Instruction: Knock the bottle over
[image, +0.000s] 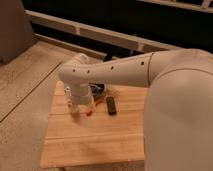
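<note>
My arm reaches from the right across the wooden table (90, 140). Its wrist turns down near the table's left part, and the gripper (78, 101) hangs well above the tabletop. A faint, pale, glassy shape right at the gripper's lower end looks like the clear bottle (74, 109). It seems to stand upright, touching or very close to the gripper, and I cannot tell it clearly apart from the gripper.
A small black rectangular gadget (111, 105) lies right of the gripper. An orange-handled tool (93, 109) lies between them. A dark object (98, 90) sits behind the wrist. The table stands on speckled floor (25, 100), with a dark railing behind it.
</note>
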